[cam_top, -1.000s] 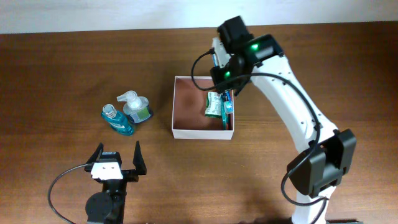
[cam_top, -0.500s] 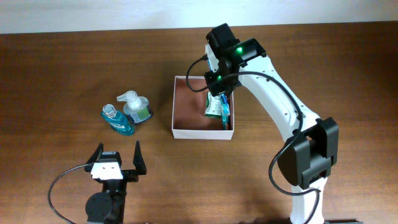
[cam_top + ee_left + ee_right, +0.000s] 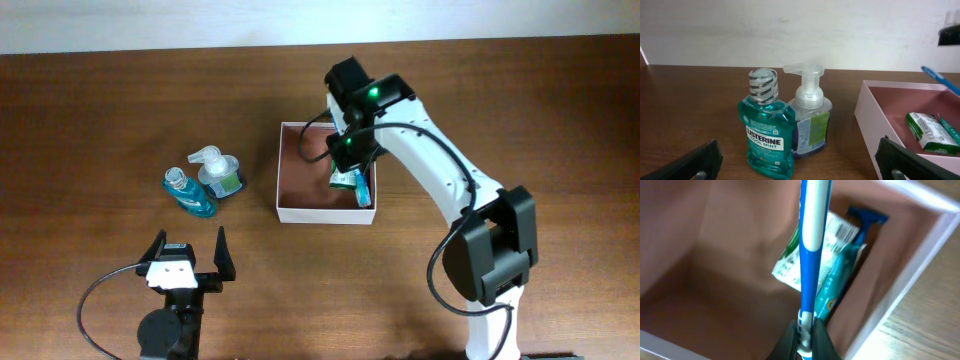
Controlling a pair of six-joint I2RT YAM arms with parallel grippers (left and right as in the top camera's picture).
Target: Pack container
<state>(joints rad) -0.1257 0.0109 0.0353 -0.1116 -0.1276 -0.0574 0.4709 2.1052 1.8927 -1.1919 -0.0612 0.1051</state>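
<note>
The container [image 3: 285, 180] is a square white-walled box with a reddish-brown inside, at the table's middle; it also shows in the left wrist view [image 3: 875, 120] and the right wrist view [image 3: 700, 260]. Inside at its right lie a green packet [image 3: 832, 240], a teal packet [image 3: 840, 287] and a blue razor [image 3: 867, 217]. My right gripper [image 3: 806, 337] is shut on a blue and white toothbrush [image 3: 812, 225] and holds it above the container's inside [image 3: 350, 150]. My left gripper [image 3: 187, 262] is open and empty near the front left.
A teal Listerine bottle [image 3: 188, 192] and a clear pump soap bottle [image 3: 218, 172] stand side by side left of the container, also in the left wrist view [image 3: 767, 130]. The table's far edge meets a white wall.
My right arm has moved left and toward the front, bringing the toothbrush from the container's far right edge to over its inside. The left arm has not moved.
</note>
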